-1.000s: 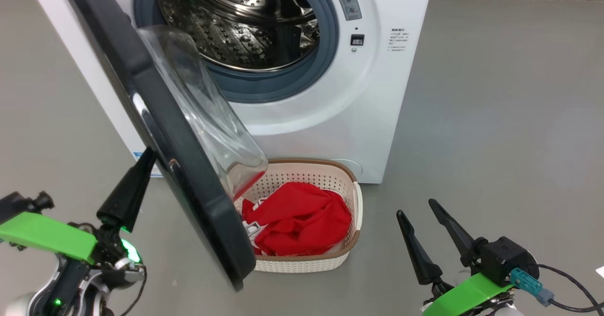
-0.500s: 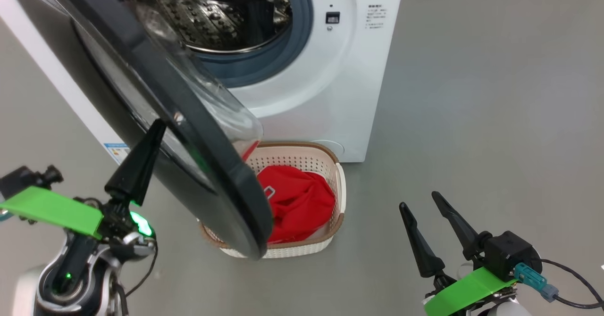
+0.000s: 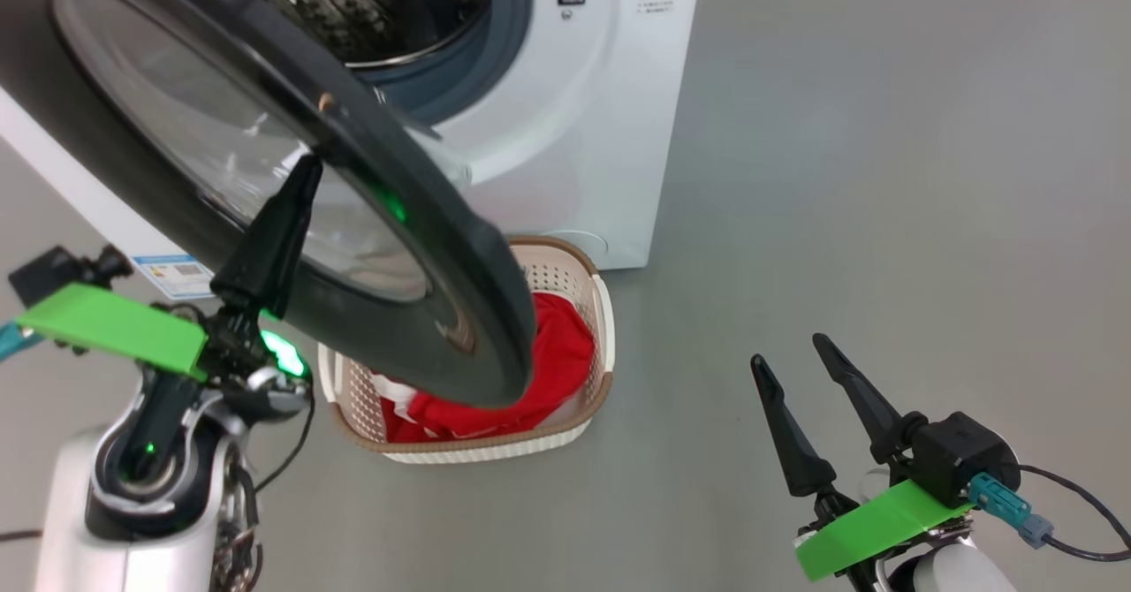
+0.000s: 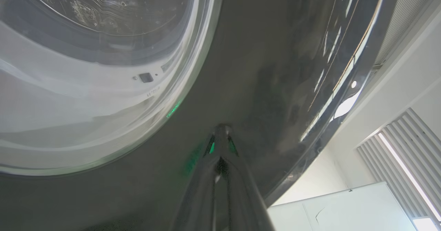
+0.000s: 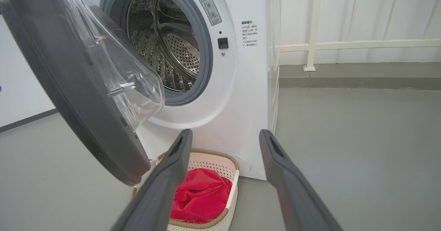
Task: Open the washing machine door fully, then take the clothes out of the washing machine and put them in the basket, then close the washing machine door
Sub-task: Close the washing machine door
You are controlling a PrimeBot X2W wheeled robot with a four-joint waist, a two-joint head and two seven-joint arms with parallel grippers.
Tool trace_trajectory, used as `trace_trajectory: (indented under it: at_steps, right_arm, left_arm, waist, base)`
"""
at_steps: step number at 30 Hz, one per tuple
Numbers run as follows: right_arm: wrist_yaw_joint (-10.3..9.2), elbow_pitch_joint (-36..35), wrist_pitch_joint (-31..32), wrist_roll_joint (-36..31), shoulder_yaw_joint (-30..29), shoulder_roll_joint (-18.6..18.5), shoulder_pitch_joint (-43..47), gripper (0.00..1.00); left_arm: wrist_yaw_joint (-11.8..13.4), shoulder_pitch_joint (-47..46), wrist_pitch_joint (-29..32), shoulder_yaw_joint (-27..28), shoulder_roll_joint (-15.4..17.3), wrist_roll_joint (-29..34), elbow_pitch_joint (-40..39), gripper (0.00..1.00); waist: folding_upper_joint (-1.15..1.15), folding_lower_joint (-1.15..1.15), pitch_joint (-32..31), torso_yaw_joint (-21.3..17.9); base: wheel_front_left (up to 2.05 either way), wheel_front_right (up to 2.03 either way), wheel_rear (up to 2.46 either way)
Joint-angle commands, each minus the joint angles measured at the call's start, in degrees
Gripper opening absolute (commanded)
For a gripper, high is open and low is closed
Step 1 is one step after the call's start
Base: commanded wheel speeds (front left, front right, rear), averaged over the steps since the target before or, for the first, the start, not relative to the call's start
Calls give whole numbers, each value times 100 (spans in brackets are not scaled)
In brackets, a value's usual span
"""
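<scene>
The white washing machine [image 3: 610,132] [image 5: 248,96] stands with its steel drum showing nothing inside. Its black round door [image 3: 398,247] [image 5: 79,96] hangs partly swung toward the opening, over the basket. My left gripper [image 3: 305,168] [image 4: 222,127] is shut, its tip pressed against the door's glossy outer face beside the glass window [image 4: 86,69]. The red clothes [image 3: 557,353] [image 5: 201,194] lie in the cream basket [image 3: 495,446] [image 5: 231,193] on the floor before the machine. My right gripper [image 3: 791,353] [image 5: 224,138] hangs open and empty at the lower right, well away from the machine.
Grey floor [image 3: 884,177] stretches out to the right of the machine. A white railing and wall [image 5: 344,44] stand behind it. A cable [image 3: 1069,521] trails from my right wrist.
The door has swung further toward shut, pushed by my left gripper, and now covers more of the basket. The head camera has shifted, moving the machine left in view. My right gripper has moved a little.
</scene>
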Motion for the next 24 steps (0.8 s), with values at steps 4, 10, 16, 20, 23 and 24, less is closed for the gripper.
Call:
trace_trajectory:
  at_steps: [4,10,16,20,23,24]
  right_arm:
    - [28,-186,-51,-31,103,-34,-209,100]
    - [28,-217,-51,-44,106,-40,-300,100]
    - [28,-230,-51,-56,133,-42,-380,100]
    - [28,-245,-51,-74,133,-46,-448,100]
    - [28,-253,-51,-93,125,-42,-462,100]
    - [28,-250,-51,-103,134,-39,-463,100]
  left_arm:
    - [-165,-450,-113,17,94,-84,25,0]
    - [-374,-839,-484,-112,94,-223,290,0]
    - [-594,-1277,-700,-250,99,-113,685,0]
    - [-728,-1522,-864,-356,105,118,965,0]
    - [-818,-1687,-961,-384,102,145,1174,0]
    - [-847,-1745,-996,-392,102,155,1240,0]
  waist:
    - [0,0,188,-137]
    - [0,0,387,-238]
    - [0,0,567,-323]
    - [0,0,687,-375]
    - [0,0,752,-391]
    - [0,0,772,-395]
  base:
    - [0,0,0]
    - [0,0,0]
    - [0,0,0]
    - [0,0,0]
    - [0,0,0]
    - [0,0,0]
